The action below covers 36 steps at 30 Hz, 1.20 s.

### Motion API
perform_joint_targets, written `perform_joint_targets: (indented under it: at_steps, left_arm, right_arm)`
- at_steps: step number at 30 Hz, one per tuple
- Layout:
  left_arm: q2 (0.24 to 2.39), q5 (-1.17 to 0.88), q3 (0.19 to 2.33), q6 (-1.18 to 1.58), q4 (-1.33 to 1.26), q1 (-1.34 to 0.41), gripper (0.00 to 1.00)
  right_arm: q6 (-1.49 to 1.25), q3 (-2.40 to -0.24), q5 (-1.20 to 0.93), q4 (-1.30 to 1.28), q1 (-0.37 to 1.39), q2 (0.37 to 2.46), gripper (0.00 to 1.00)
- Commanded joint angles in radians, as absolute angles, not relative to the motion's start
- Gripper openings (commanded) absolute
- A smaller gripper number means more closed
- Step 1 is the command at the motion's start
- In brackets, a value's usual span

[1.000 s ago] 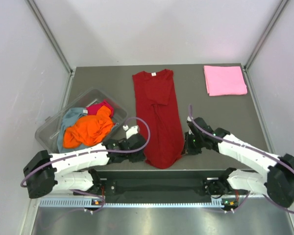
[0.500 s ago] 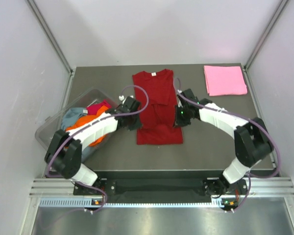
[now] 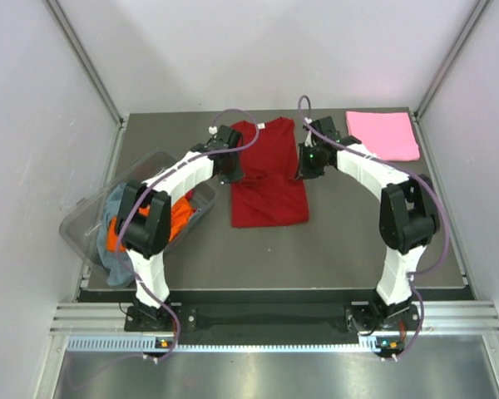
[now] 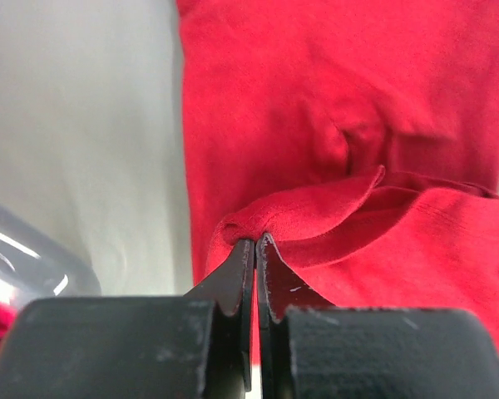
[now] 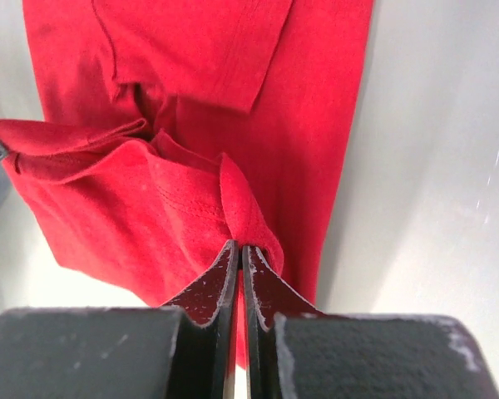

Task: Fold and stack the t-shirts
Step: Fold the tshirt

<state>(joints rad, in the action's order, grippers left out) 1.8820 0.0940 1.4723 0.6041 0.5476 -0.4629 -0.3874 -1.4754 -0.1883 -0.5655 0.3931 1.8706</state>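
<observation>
dark red t-shirt [image 3: 269, 179]: lay mid-table [image 3: 333, 249], collar toward the far edge. Its near half was doubled back, so it reached only half as far toward the near edge as a second before.
hem [image 4: 316, 204]: a second earlier raised by the near edge, now carried far, over the shirt's middle.
left gripper [image 4: 255, 241]: jaws pinched tight on the hem's left corner, gone from the near edge to the far half of the table.
right gripper [image 5: 238, 245]: jaws clamped on the hem's right corner, moved far likewise.
pink t-shirt [image 3: 382, 135]: folded flat at the far right corner, unmoved.
tub [image 3: 83, 220]: at the left edge, unmoved, holding an orange shirt [image 3: 181, 213] and a grey-blue shirt [image 3: 115, 199]. The left arm now crossed over it.
</observation>
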Motion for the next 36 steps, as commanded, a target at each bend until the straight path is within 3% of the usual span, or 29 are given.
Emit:
perform_joint_targets:
  at_steps: [1, 36]
  left_arm:
    - [1.937, 0.118, 1.551, 0.569, 0.592, -0.442, 0.0]
    - [2.207, 0.164, 1.878, 0.563, 0.638, -0.359, 0.0]
  right_arm:
    - [-0.339, -1.543, -0.259, -0.54, 0.367, 1.919, 0.0]
    - [-0.328, -1.815, -0.356, -0.446, 0.261, 2.178, 0.0]
